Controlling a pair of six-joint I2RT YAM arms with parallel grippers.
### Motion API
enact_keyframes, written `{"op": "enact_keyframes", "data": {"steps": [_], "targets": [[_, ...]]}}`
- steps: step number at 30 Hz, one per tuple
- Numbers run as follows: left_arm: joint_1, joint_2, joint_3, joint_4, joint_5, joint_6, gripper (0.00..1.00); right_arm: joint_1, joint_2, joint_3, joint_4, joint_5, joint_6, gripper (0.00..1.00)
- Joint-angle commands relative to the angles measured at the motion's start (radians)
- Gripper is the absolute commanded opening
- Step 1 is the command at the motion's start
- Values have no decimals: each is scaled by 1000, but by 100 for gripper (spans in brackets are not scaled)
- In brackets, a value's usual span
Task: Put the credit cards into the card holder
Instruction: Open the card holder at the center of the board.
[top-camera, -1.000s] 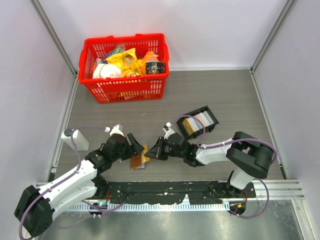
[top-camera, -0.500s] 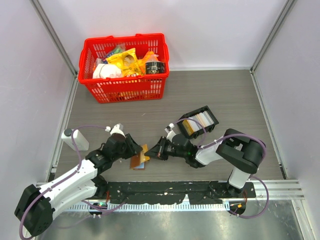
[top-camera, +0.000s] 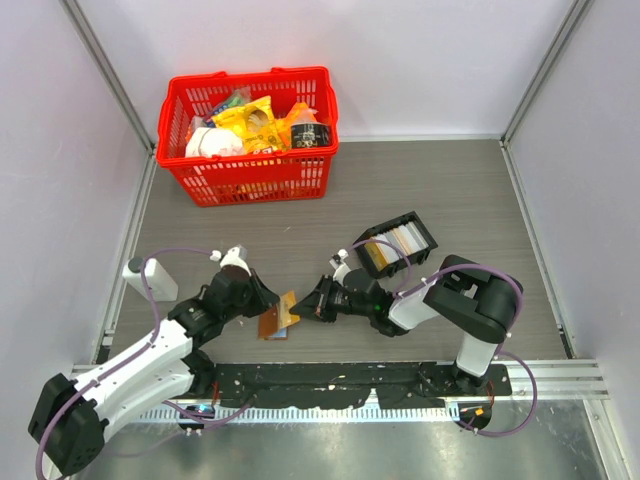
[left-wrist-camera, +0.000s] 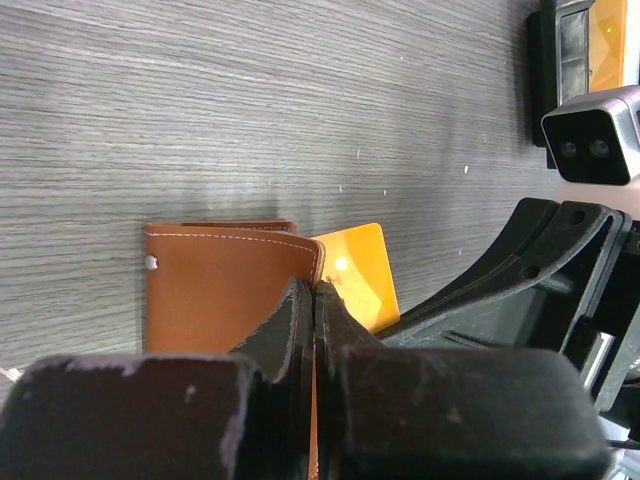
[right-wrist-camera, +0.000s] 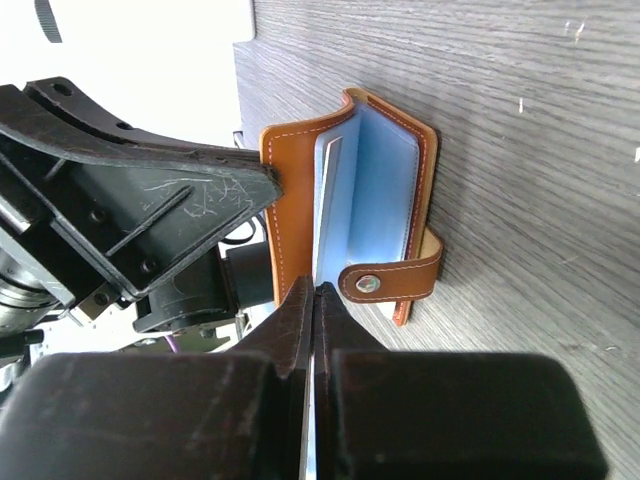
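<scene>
**Both grippers pinched at the card holder**

Seen from above: brown card holder (top-camera: 276, 322) lying on the table (top-camera: 450, 190) near the front edge, between the two arms, an orange card (top-camera: 290, 309) poking out of its right side. Left gripper (top-camera: 266, 301) closed on the holder's left side, right gripper (top-camera: 308, 307) closed at its right side.

Only from the left wrist: closed cover with white stitching and a small rivet, fingers (left-wrist-camera: 290, 320) pressed together over the cover's edge, orange card just beyond.

Only from the right wrist: holder standing partly open, light blue inside, snap tab (right-wrist-camera: 390, 280) folded across the opening; jaws shut on a thin edge, cover or card impossible to tell.

Behind the right arm, black tray (top-camera: 398, 243) holding upright cards, yellow-orange and white among them. Far back, red basket (top-camera: 250, 135) full of packaged goods.
</scene>
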Motion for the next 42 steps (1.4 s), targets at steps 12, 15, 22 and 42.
{"op": "enact_keyframes", "data": {"steps": [12,15,22,42], "targets": [[-3,-16,132,-230,-56,9,0,73,-188,191,-616,253,-292,1],[-3,-13,140,-292,-96,-20,0,74,-147,178,-522,169,-264,1],[-1,-34,172,-450,-223,-57,0,89,-133,227,-554,147,-296,1],[-1,18,181,-177,8,-74,0,117,-144,332,-995,452,-390,1]]}}
